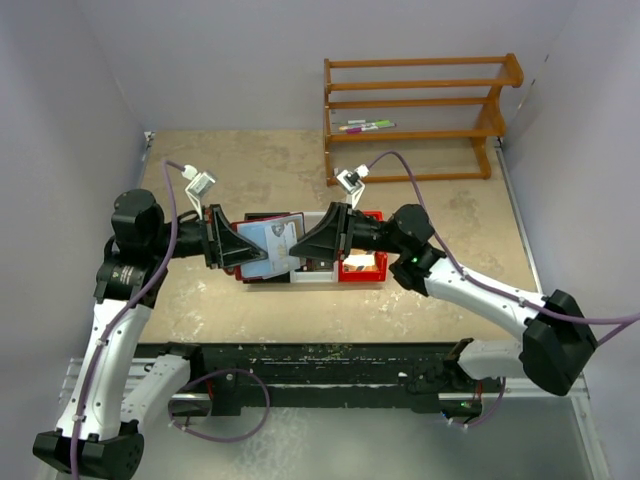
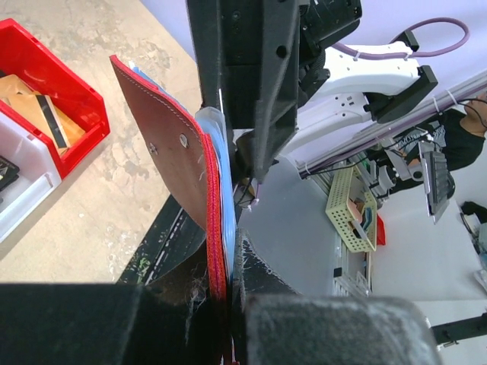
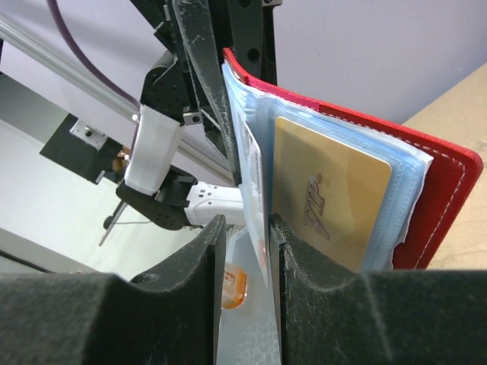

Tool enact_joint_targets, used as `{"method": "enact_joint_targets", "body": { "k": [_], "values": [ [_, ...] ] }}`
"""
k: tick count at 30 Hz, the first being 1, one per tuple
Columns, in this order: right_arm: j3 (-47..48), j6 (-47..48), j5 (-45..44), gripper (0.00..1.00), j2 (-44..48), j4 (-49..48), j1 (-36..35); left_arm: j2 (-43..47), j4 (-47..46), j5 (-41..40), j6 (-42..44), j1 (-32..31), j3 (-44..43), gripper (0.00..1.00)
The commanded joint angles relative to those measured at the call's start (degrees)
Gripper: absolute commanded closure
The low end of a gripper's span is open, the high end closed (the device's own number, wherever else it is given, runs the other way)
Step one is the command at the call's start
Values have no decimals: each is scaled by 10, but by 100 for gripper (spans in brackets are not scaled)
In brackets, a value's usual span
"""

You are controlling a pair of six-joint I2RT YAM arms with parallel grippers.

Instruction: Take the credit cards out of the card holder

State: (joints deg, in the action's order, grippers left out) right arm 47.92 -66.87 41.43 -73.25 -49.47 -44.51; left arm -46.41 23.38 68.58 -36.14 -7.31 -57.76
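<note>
— Since the tan-gold plastic credit card [image 3: 327, 198] sits in a blue-grey sleeve of the maroon folding card holder [image 3: 449, 175], which way does it lie from the right gripper [image 3: 247, 224]?

— In the right wrist view, at about 2 o'clock, just beside the jaws and one leaf over. Those jaws are narrowly parted, astride a different clear leaf with a pale printed card in it. They don't look clamped.

— And the long axis?

— From above, the holder runs from 9 to 3 o'clock, held off the beige surface [image 1: 250, 170] between the arms. The left gripper [image 2: 224, 293], at 9, is closed on its red stitched edge. The right, at 3, is nearer the cards.

— So the right arm pulls?

— I'd judge so: outward toward 3 o'clock, where the red plastic bin [image 1: 365, 268] waits just below.
</note>
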Motion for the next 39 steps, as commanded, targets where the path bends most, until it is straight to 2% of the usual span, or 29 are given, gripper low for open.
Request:
{"method": "enact_joint_targets", "body": {
  "k": [1, 2, 4, 11, 18, 20, 24, 27, 30, 33, 39],
  "values": [
    [33, -7, 4, 78, 3, -51, -2, 2, -6, -12, 19, -1, -28, 96],
    [33, -6, 6, 89, 3, -47, -2, 2, -5, -12, 20, -1, -29, 96],
    [30, -8, 19, 100, 8, -36, -2, 1, -3, -11, 22, -1, -30, 96],
    [16, 28, 19, 100, 64, 32, 24, -1, 10, -10, 35, -1, -38, 96],
    [-16, 39, 62, 100, 130, 102, 100, 0, 17, -5, 45, -1, -44, 96],
    [-11, 66, 74, 100, 152, 168, 130, 2, 24, -2, 53, -1, -49, 96],
    [19, 177, 70, 100, 165, 371, 207, 2, 30, 6, 64, -1, -56, 97],
    [40, 261, 27, 100, 152, 511, 242, 5, 32, 15, 75, -1, -64, 97],
    [51, 328, -52, 100, 126, 600, 248, 10, 32, 24, 84, -1, -69, 97],
    [44, 350, -118, 100, 97, 630, 248, 11, 32, 28, 85, -1, -71, 97],
    [42, 383, -182, 100, -3, 608, 248, 11, 33, 35, 79, -1, -80, 96]
  ]
}}
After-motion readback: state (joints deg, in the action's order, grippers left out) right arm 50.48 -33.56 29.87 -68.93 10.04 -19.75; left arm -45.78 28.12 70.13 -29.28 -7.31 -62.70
